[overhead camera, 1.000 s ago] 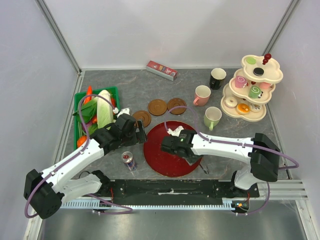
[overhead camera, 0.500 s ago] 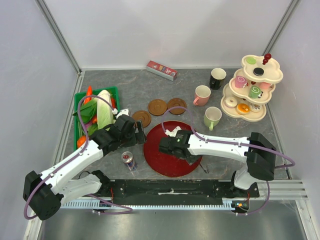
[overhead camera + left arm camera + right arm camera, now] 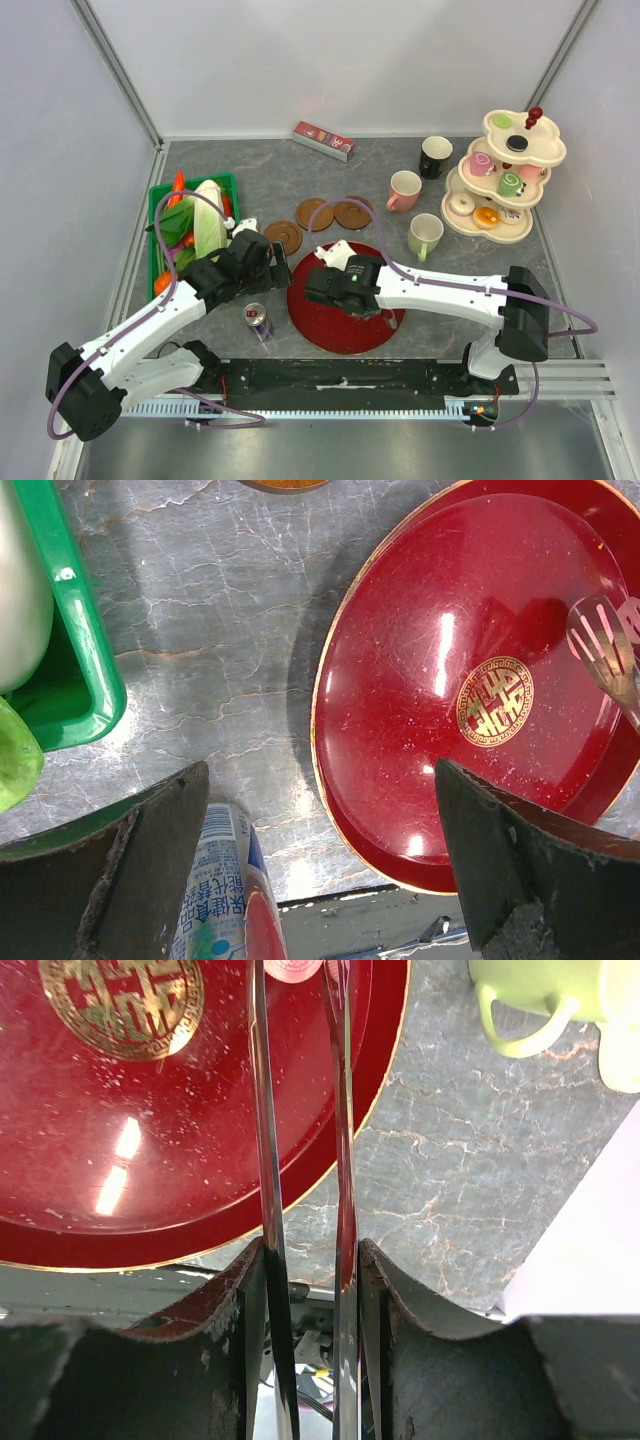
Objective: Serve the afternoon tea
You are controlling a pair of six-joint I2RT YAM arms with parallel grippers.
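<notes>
Meanwhile the right tool (image 3: pixel 305 1280) clamps thin metal tongs (image 3: pixel 262 1140) over the red plate (image 3: pixel 340 332), and the left tool (image 3: pixel 320 815) hangs wide open above a can (image 3: pixel 225 880). Pastries (image 3: pixel 487 216) sit across the bench (image 3: pixel 250 185) on the stand (image 3: pixel 500 238), beside the mugs (image 3: pixel 425 236). An arm reaching over could topple a mug, or the tongs could twist and drop a pastry.

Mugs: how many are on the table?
3. The black mug is farthest back, beside the stand; the pink mug is in the middle; the pale green mug is nearest, by the red tray. None seems hidden.
</notes>
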